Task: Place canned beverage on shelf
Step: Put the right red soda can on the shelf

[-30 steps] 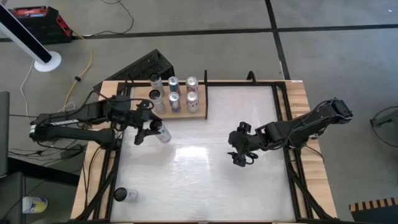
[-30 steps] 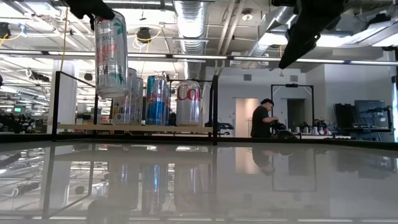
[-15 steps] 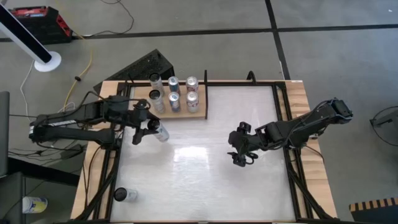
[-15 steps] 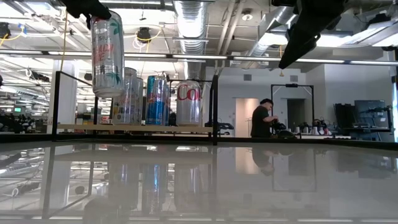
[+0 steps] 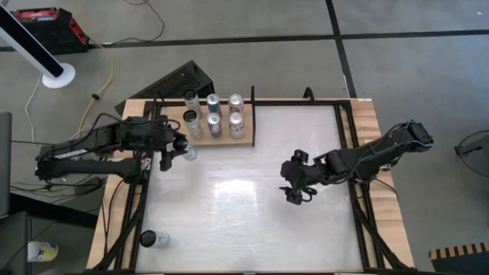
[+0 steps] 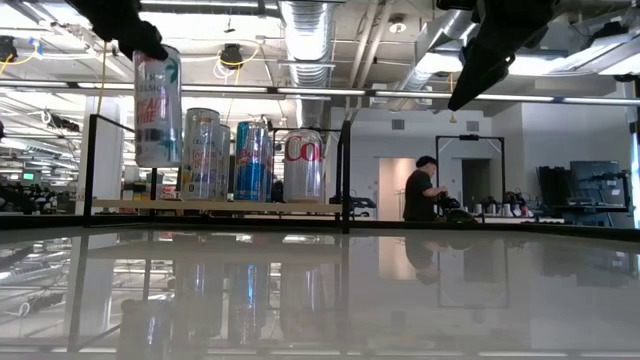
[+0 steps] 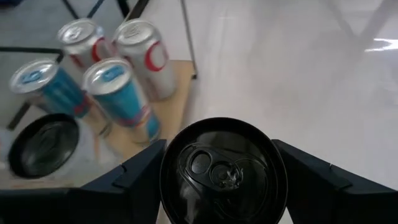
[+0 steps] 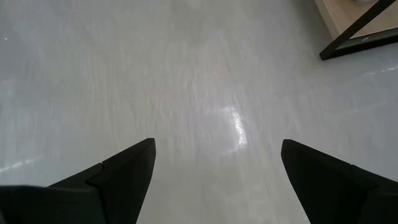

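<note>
- Since the earlier frames, the left gripper (image 5: 173, 149) has carried its can (image 6: 157, 106) away from the open table toward the shelf (image 5: 246, 139), and the can has swung from a slight tilt to nearly upright; the right arm has not shifted.
- In the high view, the left gripper sits at about 9 o'clock from the table's centre, just beside the shelf's near left corner.
- Its fingers (image 7: 134, 176) are clamped on either side of the tall silver can with red lettering, whose dark lid with its pull tab fills the left wrist view.
- In the low view the can hangs clear of the table, its base above the level of the shelf panel.
- The wood-grain shelf with black rails lies at about 11 o'clock on the table, holding a cluster of upright cans (image 5: 215, 113), among them blue ones and a silver one with red script.
- The right gripper (image 5: 296, 186) waits at about 3 o'clock over bare white table, fingers spread wide apart and holding nothing.
- Another can (image 5: 149, 239) stands near the table's 7 o'clock corner.
- Judged step: transport, late stage, with placement not yet done.
- The next move likely calls for sliding over a free spot at the shelf's left front, lowering until the base rests flat, then releasing without nudging neighbours.
</note>
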`<state>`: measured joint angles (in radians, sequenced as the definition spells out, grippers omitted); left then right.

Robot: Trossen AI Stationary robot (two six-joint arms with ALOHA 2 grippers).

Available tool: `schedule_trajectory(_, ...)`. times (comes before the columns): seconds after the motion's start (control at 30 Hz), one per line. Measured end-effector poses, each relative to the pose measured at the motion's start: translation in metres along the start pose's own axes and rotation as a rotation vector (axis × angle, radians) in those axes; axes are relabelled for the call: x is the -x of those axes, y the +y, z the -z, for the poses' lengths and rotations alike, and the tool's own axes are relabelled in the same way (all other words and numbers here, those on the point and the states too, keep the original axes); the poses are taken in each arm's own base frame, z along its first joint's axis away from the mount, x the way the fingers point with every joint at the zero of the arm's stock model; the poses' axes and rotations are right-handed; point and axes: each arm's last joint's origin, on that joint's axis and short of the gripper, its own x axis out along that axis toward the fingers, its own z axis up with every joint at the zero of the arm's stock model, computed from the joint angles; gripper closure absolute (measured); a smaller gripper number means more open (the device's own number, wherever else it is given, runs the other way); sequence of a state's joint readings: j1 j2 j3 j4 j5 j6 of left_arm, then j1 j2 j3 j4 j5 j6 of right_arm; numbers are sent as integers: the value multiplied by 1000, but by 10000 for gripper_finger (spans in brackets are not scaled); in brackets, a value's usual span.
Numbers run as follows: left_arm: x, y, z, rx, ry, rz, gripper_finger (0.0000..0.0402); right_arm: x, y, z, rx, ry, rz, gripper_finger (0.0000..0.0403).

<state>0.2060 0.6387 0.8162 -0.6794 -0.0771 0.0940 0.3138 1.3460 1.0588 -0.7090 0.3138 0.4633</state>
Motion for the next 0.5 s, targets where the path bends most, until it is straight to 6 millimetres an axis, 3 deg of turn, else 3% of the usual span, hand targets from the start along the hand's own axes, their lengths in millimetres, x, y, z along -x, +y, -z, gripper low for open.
schedule_trajectory(0.5, 15, 45, -3, 4, 60, -144, 156, -2, -5, -2, 15, 0, 13, 30)
